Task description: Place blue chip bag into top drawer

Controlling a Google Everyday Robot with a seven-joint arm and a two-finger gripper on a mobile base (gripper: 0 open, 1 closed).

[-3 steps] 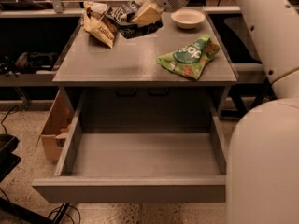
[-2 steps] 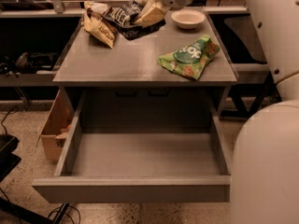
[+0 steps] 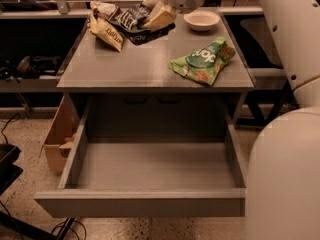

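Note:
The blue chip bag point(image 3: 129, 19), dark navy with white lettering, is held crumpled in my gripper above the back of the grey cabinet top point(image 3: 135, 66), left of centre. My gripper point(image 3: 156, 10) reaches in from the upper right and is right on the bag's right end, covering part of it. The top drawer point(image 3: 150, 201) is pulled fully open below the cabinet top, toward the camera, and its inside is bare.
A tan-and-brown bag point(image 3: 105, 26) lies just left of the blue bag, touching it. A green bag point(image 3: 202, 60) lies on the right of the top. A white bowl point(image 3: 201, 20) stands at the back right. A cardboard box point(image 3: 60, 134) stands left of the cabinet. My white arm and base point(image 3: 285, 134) fill the right side.
My gripper has shifted a little to the right, holding the blue bag's right end. The bag has moved a little with it; the other items and the drawer have not visibly moved.

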